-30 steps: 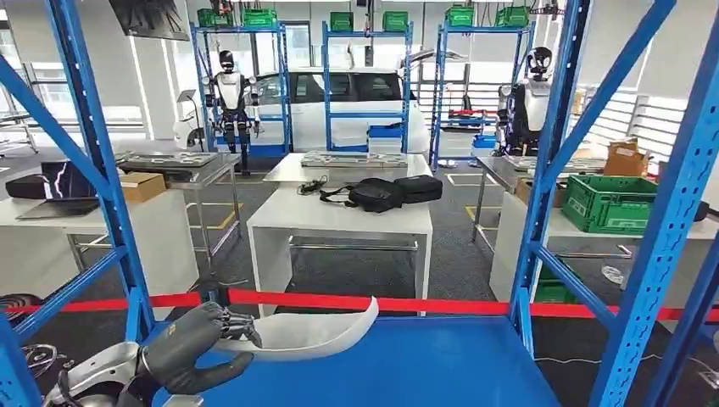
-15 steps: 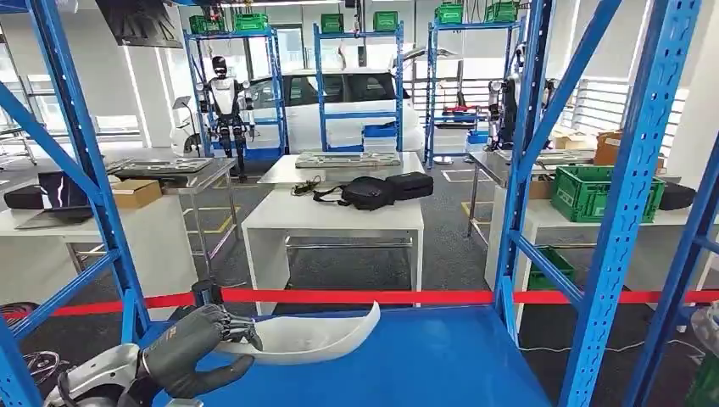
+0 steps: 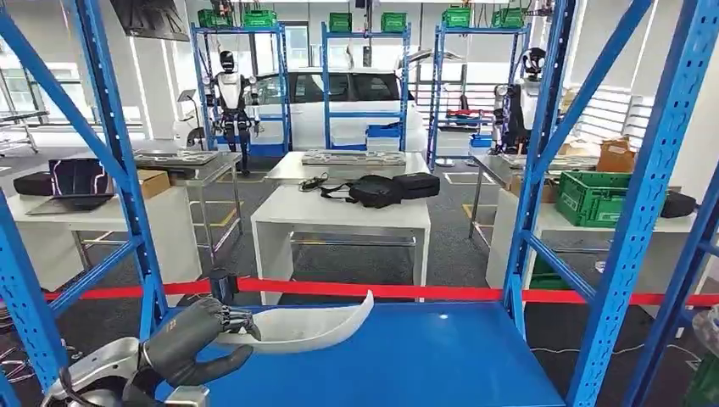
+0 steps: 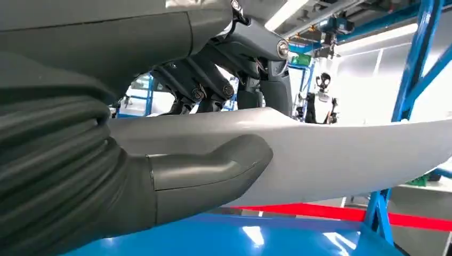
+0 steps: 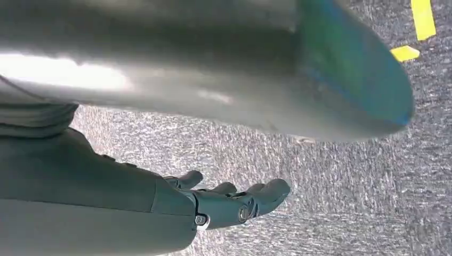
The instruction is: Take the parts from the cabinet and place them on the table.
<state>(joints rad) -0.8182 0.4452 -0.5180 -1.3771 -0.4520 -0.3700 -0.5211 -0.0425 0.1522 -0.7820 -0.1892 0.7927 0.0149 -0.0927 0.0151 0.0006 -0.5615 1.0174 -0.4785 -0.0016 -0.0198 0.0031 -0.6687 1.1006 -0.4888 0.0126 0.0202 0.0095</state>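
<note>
- Head view: the left hand [image 3: 193, 342] sits at the near left corner of the blue shelf [image 3: 424, 356], its dark fingers laid over the top of the white curved part [image 3: 305, 326] and its thumb under it, so it grips the part's left end.
- Left wrist view: the thumb [image 4: 213, 170] presses against the pale face of the part [image 4: 341, 154] while the fingers [image 4: 213, 85] hook over its upper edge.
- The part runs rightward from the hand, low over the shelf's near left area; whether its far end touches the blue surface I cannot tell.
- Right wrist view: the right hand [image 5: 224, 205] hangs over speckled grey floor [image 5: 341, 181], fingers loosely extended and apart, holding nothing.
- Blue uprights [image 3: 119, 161] frame the shelf, with a red tape [image 3: 381, 291] just beyond its far edge.
- Farther off stands a white table [image 3: 339, 216] bearing a black bag [image 3: 377, 192]; a green crate [image 3: 593, 197] sits to the right.
</note>
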